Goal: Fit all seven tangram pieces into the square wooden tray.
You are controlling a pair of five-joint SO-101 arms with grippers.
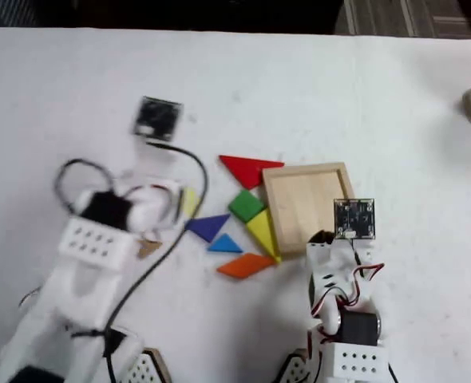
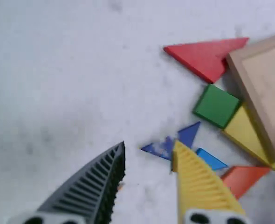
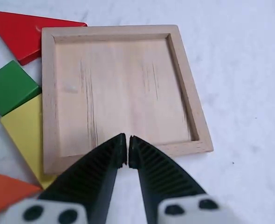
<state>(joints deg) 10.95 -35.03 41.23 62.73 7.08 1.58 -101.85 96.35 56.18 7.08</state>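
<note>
Nearest us, our right gripper (image 3: pixel 127 140) is pinched closed on nothing, tips over the wooden tray's (image 3: pixel 119 84) near rim. The left gripper (image 2: pixel 149 144) gapes wide, empty, by the purple triangle (image 2: pixel 189 133). All lying on the table outside the tray: blue triangle (image 2: pixel 211 158), orange parallelogram (image 2: pixel 244 179), yellow triangle (image 2: pixel 247 133) and green square (image 2: pixel 216 105) along the tray's side, red triangle (image 2: pixel 205 56) at its corner. The right wrist view gives us the wood grain. White table (image 1: pixel 339 96), dark strip (image 1: pixel 180 12) beyond its far edge.
</note>
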